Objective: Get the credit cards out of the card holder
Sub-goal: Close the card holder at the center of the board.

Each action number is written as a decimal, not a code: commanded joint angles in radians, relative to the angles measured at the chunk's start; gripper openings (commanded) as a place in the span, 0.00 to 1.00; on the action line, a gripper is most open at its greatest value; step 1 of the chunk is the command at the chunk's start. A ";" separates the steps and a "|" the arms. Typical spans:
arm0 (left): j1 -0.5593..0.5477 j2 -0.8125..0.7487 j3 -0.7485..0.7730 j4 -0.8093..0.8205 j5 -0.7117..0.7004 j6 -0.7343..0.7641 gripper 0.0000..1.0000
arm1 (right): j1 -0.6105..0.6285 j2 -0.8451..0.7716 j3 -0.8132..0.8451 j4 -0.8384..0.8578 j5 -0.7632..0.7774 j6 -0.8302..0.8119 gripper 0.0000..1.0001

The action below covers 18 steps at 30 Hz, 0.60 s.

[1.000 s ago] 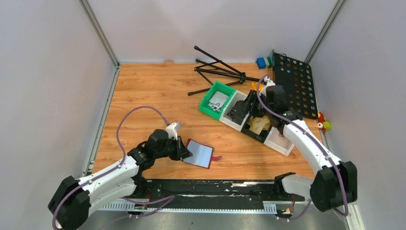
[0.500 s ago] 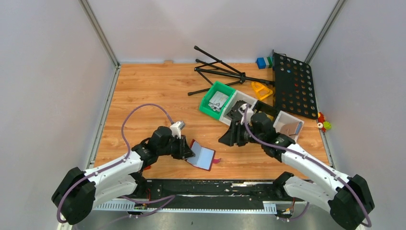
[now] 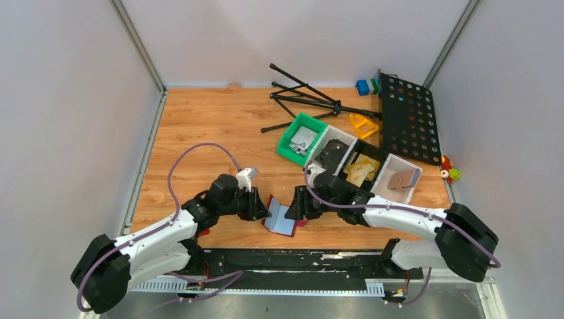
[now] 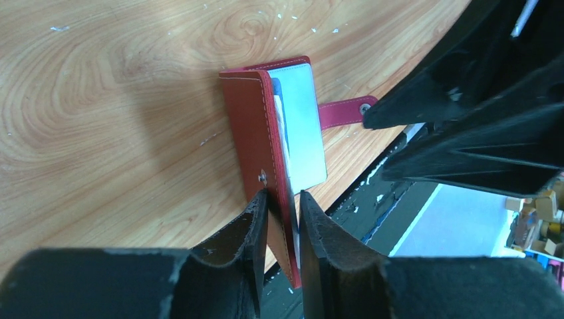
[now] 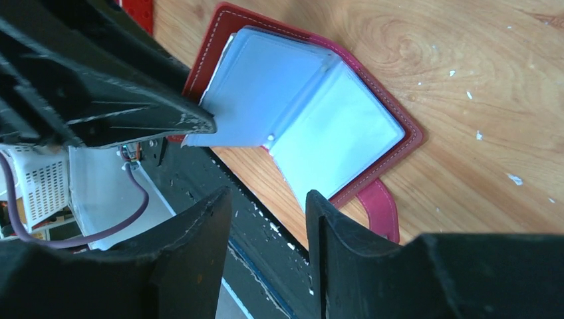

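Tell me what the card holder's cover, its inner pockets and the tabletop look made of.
Cover of the card holder: dark-red leather or imitation, matte, with pale stitching along the edge. Its inner pockets: probably thin plastic, pale grey-blue, smooth sheen. The tabletop: printed-looking wood grain, likely laminate.

Cannot tell what sits behind the cloudy sleeves of the card holder (image 5: 332, 126). Can see its cover's edge between the jaws of the left gripper (image 4: 282, 199), but cannot judge any pinch there. Too small to name: coloured bits (image 3: 449, 171) beside the perforated board (image 3: 407, 119).
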 commanded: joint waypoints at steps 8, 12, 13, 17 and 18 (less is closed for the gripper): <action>0.003 -0.042 0.019 0.003 0.025 0.004 0.32 | 0.033 0.149 0.006 0.128 0.050 0.046 0.42; 0.002 -0.020 0.014 0.035 0.051 -0.007 0.23 | 0.040 0.197 0.010 0.142 0.043 0.045 0.42; 0.002 -0.019 0.013 0.045 0.059 -0.010 0.19 | 0.040 0.208 0.012 0.144 0.044 0.046 0.42; 0.003 -0.025 0.009 0.048 0.070 -0.021 0.08 | 0.042 0.260 0.008 0.159 0.064 0.047 0.41; 0.003 -0.024 0.009 0.048 0.073 -0.022 0.07 | 0.042 0.275 0.005 0.170 0.066 0.048 0.40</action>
